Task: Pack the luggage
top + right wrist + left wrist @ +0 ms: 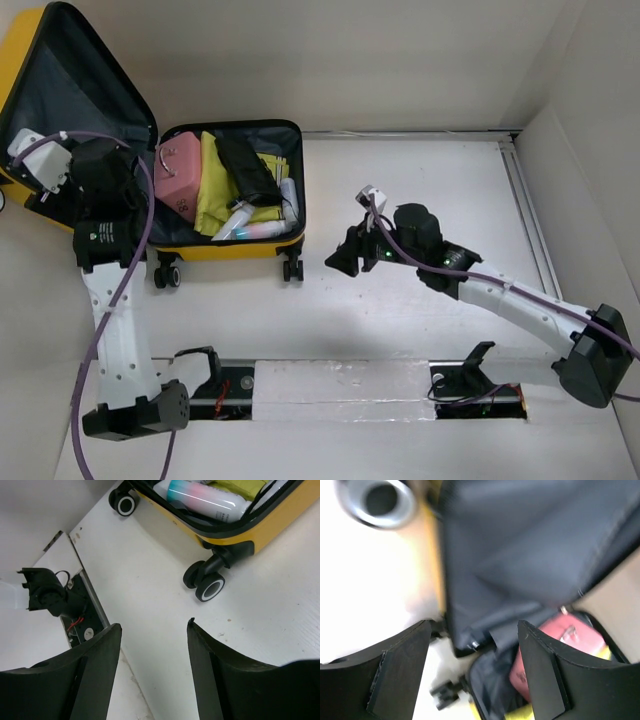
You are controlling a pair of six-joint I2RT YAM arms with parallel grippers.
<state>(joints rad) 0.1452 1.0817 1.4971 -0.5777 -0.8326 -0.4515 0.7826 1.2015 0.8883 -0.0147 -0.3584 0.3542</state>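
Luggage [230,251] open; left gripper [475,628] spread by lid [80,90], right gripper [155,625] spread above table [400,330].

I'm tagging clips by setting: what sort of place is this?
Probably a robotics lab cell: bare white table boxed by plain panels, left arm and right arm mounted at its near edge, open luggage as workpiece.

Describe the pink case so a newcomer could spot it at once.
Find the open yellow luggage at the far left of the table, with its lid propped up. Inside the lower half, the pink case sits at the left end, nearest the raised lid. It is the only pink, boxy item; beside it lie a yellow-green cloth, a black pouch and pale bottles.
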